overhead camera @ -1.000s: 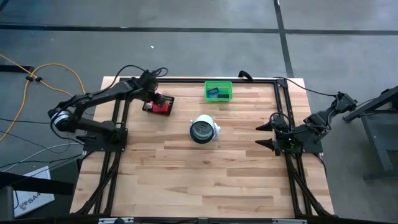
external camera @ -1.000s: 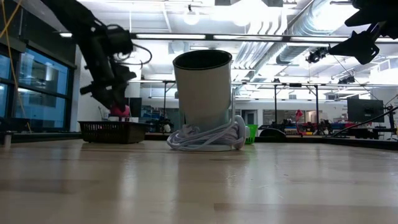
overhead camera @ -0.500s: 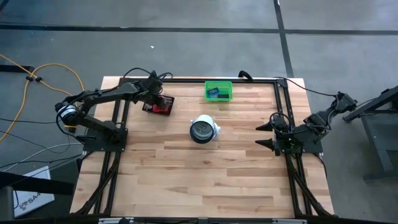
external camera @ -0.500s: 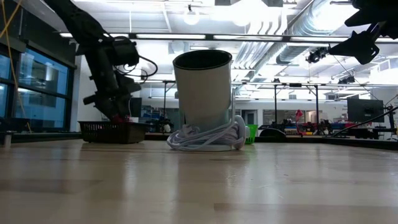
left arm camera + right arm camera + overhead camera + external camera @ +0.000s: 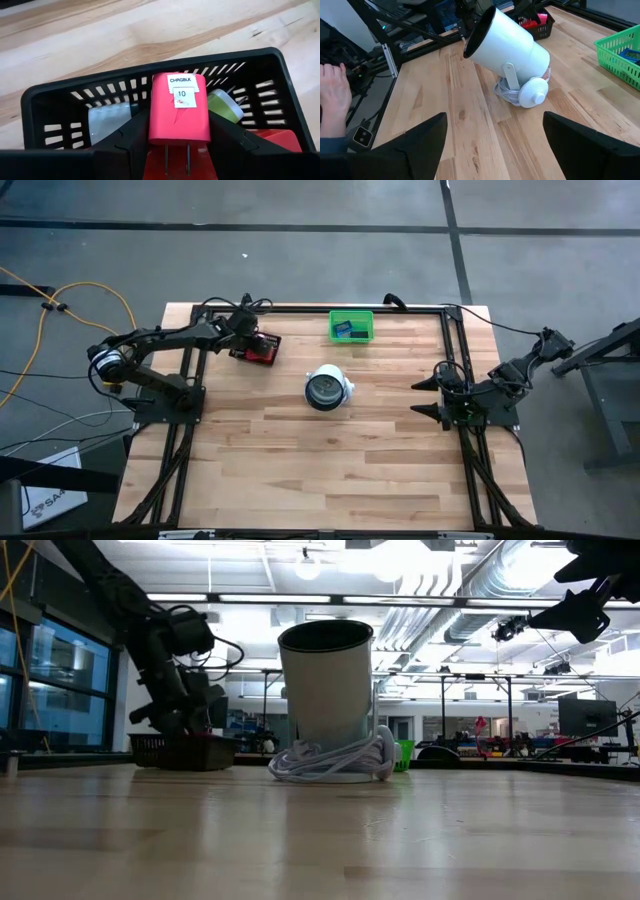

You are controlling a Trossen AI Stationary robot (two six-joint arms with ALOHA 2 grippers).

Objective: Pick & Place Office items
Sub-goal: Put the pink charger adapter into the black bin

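Observation:
My left gripper (image 5: 249, 340) (image 5: 178, 116) is down inside the black mesh tray (image 5: 258, 349) (image 5: 150, 76) at the table's far left, shut on a pink charger block (image 5: 177, 107) with a white label. Under it in the tray lie a pale grey piece (image 5: 106, 123), a green round piece (image 5: 223, 104) and a red piece (image 5: 276, 141). In the low view the tray (image 5: 180, 751) hides the block. Blue and dark flat pieces lie in the green bin (image 5: 351, 327). My right gripper (image 5: 431, 398) waits open at the table's right edge. My left gripper pinches the pink charger block by its two long side faces (image 5: 153, 120), one finger (image 5: 134, 136) on each side. The fingers come from above, slanting down into the tray. The block's metal prongs (image 5: 176, 156) point back toward the wrist; whether it rests on the pieces below I cannot tell.
A larger white cylindrical object (image 5: 327, 387) (image 5: 507, 55) with a coiled white cord lies at the table's middle, between the tray and my right gripper. The green bin (image 5: 620, 54) stands at the far edge. A person's hand (image 5: 332, 100) shows beyond the table's near edge.
My left gripper has come down from above the black tray into it, carrying the pink block along; the block showed above the tray's rim in the low view a second ago and is now below it. The gripper has also tipped over more.

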